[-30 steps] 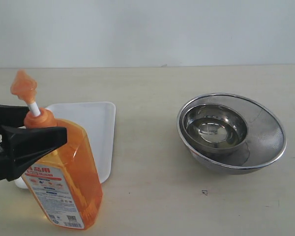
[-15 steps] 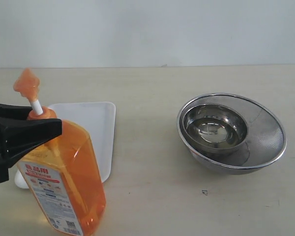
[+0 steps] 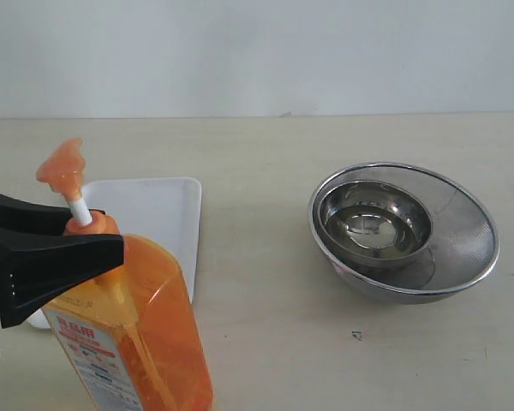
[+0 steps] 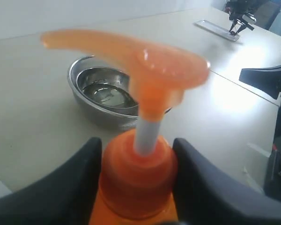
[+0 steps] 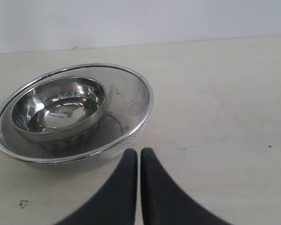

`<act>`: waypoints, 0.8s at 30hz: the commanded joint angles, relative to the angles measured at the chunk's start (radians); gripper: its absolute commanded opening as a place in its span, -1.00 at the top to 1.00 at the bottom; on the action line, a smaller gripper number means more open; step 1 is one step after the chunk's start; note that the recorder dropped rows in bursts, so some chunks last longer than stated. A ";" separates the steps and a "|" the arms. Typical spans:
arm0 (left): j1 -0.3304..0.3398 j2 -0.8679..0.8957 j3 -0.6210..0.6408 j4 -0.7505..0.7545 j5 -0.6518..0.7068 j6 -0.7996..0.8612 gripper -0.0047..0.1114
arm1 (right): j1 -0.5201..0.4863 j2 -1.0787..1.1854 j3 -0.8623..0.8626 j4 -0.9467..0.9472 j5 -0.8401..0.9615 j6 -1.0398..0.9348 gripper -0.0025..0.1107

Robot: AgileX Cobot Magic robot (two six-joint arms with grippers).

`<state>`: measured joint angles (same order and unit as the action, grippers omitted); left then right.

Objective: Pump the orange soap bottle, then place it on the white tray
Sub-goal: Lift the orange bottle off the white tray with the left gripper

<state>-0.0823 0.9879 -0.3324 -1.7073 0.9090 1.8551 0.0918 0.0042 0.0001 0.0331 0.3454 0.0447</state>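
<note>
The left fingers (image 3: 60, 257) clamp the neck of the orange soap bottle (image 3: 146, 334), which stands tilted at the near left, in front of the white tray (image 3: 167, 214). The right fingers (image 5: 126, 187) are pressed together, empty, near the steel bowls (image 3: 403, 227) on the right.

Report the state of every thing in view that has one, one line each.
orange soap bottle: tilted, gripped at the neck, not on the tray.
pump head: raised, not pressed down.
white tray: lying flat, visible part bare.
steel bowl: upright, nested inside the mesh bowl.
steel mesh bowl: upright, holding the steel bowl.
left hand: shut on the bottle's neck.
right hand: shut, empty.
</note>
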 commanded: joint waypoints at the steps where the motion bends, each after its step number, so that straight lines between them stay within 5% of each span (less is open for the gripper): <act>1: 0.000 -0.005 -0.040 -0.037 0.012 -0.042 0.84 | -0.002 -0.004 0.000 -0.003 -0.011 0.000 0.96; 16: -0.007 -0.005 -0.240 -0.037 -0.231 -0.361 0.84 | -0.002 -0.004 0.000 -0.003 -0.011 0.000 0.96; 24: -0.314 0.129 -0.445 -0.037 -0.615 -0.409 0.84 | -0.002 -0.004 0.000 -0.003 -0.011 0.000 0.96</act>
<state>-0.3375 1.0752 -0.7198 -1.6938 0.3714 1.4731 0.0918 0.0042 0.0001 0.0331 0.3454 0.0447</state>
